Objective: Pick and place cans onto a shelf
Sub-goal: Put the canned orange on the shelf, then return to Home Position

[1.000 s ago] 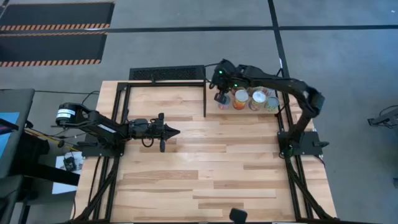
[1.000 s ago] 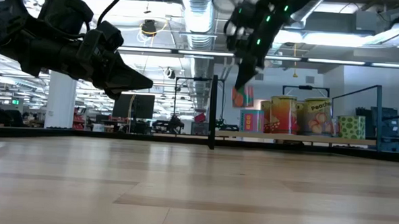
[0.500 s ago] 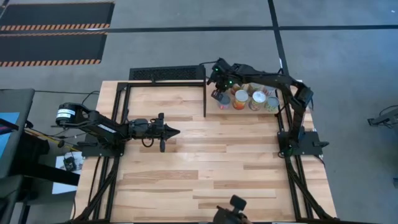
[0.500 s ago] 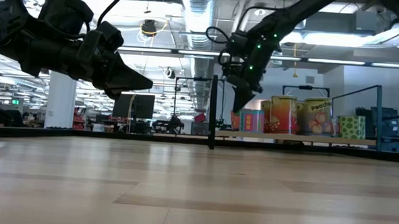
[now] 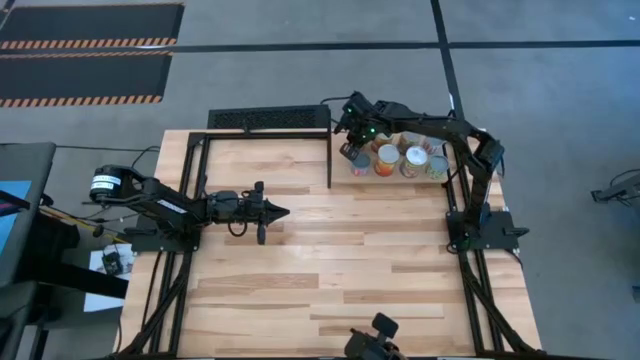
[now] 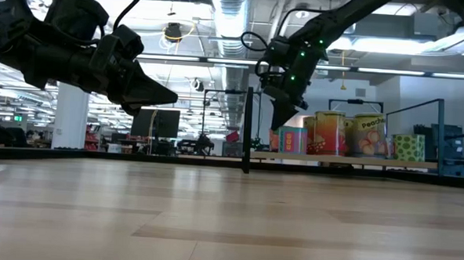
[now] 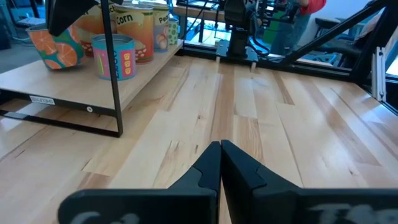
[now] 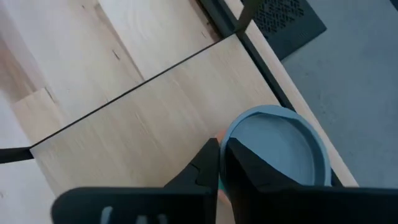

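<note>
My right gripper [image 5: 350, 150] is over the left end of the low wooden shelf [image 7: 43, 87] at the table's far right, shut on a can with an orange-slice label [image 7: 59, 46] and a pale-blue top [image 8: 273, 149]. Beside it on the shelf stand a blue-and-pink can [image 7: 113, 57], a corn can [image 6: 330, 133], a peaches can [image 6: 371, 134] and a green can [image 6: 408, 145]. My left gripper [image 5: 280, 211] is shut and empty, above the table's left middle. My right gripper pinches the orange can's top rim [image 8: 225, 142] between its two fingers, one finger outside the wall and one over the pale-blue lid. The fingers come from above, slanting down. The can hangs tilted just over the shelf; whether its bottom touches I cannot tell.
A black upright post [image 5: 329, 160] of the frame stands at the shelf's left end, close to my right gripper. A black perforated panel [image 5: 268, 118] lies at the far edge. A dark thing [image 5: 372, 338] shows at the near edge. The table's wooden middle [image 5: 340, 250] is bare.
My right gripper has gone down with the orange can and a little toward the table's left and far edges, bringing the can from well above the shelf to just over its left end. It has barely moved in the last half second.
</note>
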Controlling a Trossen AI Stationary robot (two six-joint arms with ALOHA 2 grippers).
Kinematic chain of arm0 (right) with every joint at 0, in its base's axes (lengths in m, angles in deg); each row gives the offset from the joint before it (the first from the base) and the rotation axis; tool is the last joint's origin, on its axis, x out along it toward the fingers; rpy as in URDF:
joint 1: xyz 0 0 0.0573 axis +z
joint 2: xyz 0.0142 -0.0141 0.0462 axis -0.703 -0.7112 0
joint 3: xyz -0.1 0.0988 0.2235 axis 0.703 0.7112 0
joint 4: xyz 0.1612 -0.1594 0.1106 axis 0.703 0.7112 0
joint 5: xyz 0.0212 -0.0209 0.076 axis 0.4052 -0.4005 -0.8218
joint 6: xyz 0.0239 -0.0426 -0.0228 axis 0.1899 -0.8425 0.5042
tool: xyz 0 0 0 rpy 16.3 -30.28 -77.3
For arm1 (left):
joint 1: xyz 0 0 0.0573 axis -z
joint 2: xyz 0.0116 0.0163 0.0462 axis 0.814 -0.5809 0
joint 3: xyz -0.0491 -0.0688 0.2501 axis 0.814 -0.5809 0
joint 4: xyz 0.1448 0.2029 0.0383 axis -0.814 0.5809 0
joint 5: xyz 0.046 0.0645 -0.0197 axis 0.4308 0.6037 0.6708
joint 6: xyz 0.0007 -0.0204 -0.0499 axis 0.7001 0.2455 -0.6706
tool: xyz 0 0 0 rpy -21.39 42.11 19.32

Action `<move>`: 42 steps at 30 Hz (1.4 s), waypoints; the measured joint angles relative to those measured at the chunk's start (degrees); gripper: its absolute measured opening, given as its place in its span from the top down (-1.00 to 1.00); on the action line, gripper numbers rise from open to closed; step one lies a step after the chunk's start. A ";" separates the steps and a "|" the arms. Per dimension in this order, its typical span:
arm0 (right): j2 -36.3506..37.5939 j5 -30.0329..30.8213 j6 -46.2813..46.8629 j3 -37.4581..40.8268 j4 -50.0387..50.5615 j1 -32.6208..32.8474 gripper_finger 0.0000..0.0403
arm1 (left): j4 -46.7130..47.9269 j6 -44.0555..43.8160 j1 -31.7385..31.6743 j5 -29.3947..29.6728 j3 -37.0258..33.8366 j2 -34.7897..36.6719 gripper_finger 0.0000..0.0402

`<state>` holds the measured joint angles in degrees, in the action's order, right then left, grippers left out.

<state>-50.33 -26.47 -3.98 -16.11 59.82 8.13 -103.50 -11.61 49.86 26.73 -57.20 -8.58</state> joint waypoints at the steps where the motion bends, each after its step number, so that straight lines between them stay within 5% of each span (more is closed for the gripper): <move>1: 0.00 0.00 0.21 0.00 0.00 0.00 0.79 | 0.00 -0.05 0.00 0.02 0.00 0.00 1.00; 18: 0.00 0.13 1.05 0.00 1.21 0.00 0.72 | -0.02 -0.06 0.00 -0.01 0.00 0.00 1.00; 29: 0.95 0.17 0.82 0.06 1.44 0.19 0.40 | -0.04 -0.31 0.02 -0.21 0.02 0.00 1.00; 36: 10.68 0.08 -6.71 0.82 2.38 2.95 0.79 | -0.09 -0.31 0.02 -1.39 0.02 0.00 1.00; 38: 14.58 -0.82 -8.27 3.73 -0.34 4.07 0.93 | -0.09 -0.31 0.02 -2.95 0.02 0.00 1.00; 42: 22.45 -6.43 -9.32 14.99 -11.45 5.97 0.91 | -0.39 -0.27 0.02 -4.23 0.04 0.17 1.00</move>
<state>-27.88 -32.90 -13.30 -1.12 48.37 14.11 -103.89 -11.88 49.88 22.51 -57.15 -8.41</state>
